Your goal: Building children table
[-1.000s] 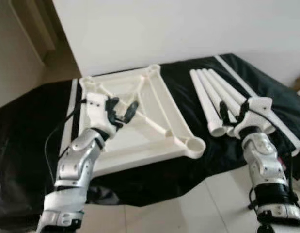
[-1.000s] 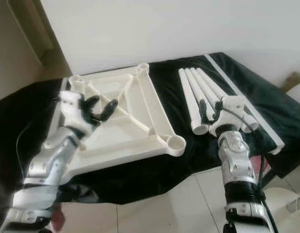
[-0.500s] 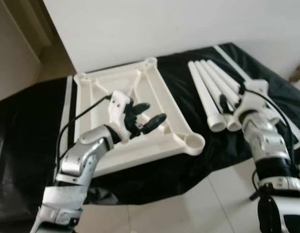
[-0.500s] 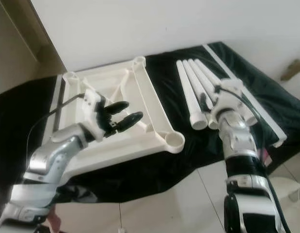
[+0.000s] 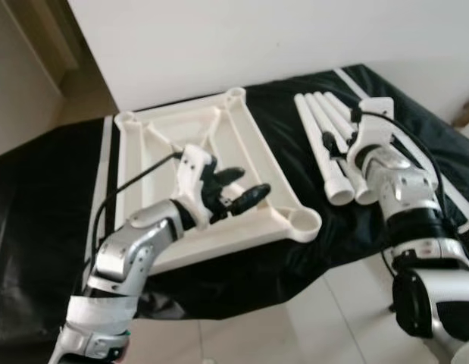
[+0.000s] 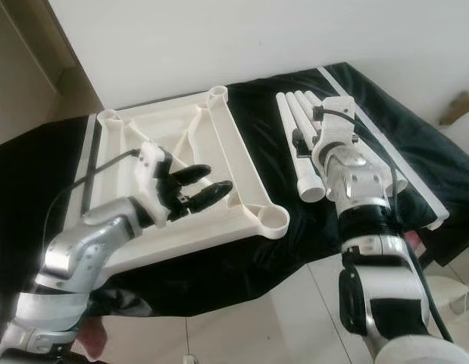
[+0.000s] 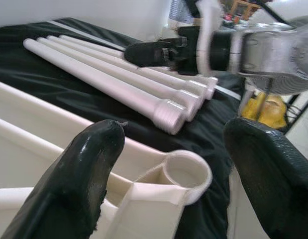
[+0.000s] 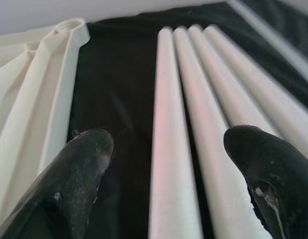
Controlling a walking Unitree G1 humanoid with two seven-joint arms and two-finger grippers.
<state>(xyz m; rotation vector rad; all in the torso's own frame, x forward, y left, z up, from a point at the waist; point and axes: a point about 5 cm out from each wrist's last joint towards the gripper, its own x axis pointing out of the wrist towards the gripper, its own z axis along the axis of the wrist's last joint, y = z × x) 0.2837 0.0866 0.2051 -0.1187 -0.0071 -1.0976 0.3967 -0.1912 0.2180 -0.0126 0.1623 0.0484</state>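
Lying upside down on a black cloth (image 5: 37,197), white tabletop frame (image 5: 253,163) shows ribs and empty round leg sockets (image 7: 186,174) at corners; four white legs (image 5: 329,144) lie side by side just beside it. Left gripper (image 5: 238,189) hovers over the frame, fingers spread wide, holding nothing. Right gripper (image 8: 178,164) hangs above the middle of the legs, wide open, empty.

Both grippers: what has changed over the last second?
The left gripper has swung across the upturned tabletop toward its near right corner socket, fingers open. The right gripper has moved up over the four table legs, open astride them, holding none. Tabletop and legs lie unmoved on the black cloth.
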